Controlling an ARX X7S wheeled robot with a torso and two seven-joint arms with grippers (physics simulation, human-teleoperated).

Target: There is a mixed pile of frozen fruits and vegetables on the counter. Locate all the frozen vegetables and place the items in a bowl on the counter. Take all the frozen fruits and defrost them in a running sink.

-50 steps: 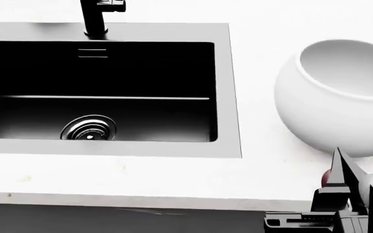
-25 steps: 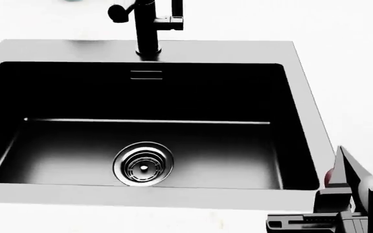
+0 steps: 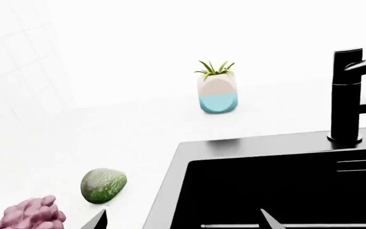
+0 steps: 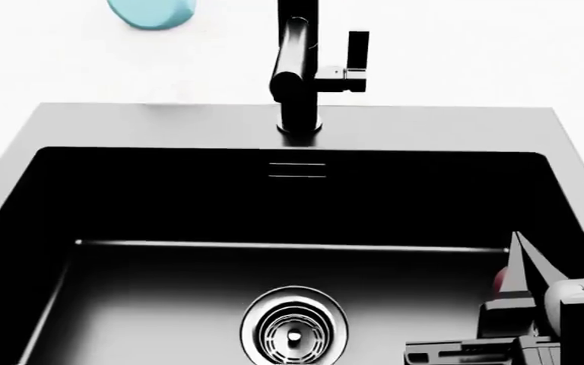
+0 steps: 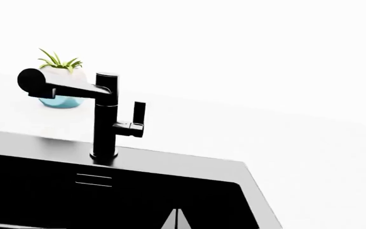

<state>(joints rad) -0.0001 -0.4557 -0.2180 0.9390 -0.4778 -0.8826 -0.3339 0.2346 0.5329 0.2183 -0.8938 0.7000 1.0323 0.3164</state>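
The step in hand seems to be bringing a frozen fruit to the sink (image 4: 28,251). The right gripper (image 4: 520,285) hangs over the right part of the basin with its fingers almost together, and a small pink piece shows between them, probably a berry. Next it should open over the basin. The left gripper (image 3: 183,222) stands wide apart and holds nothing. On the desk (image 3: 75,143) remain a pink cluster (image 3: 32,214) and, near it, a green lump (image 3: 103,185).

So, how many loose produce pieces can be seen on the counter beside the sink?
2: a pink bumpy cluster and a dark green oval lump next to it, both on the counter beside the sink. Others may lie out of view.
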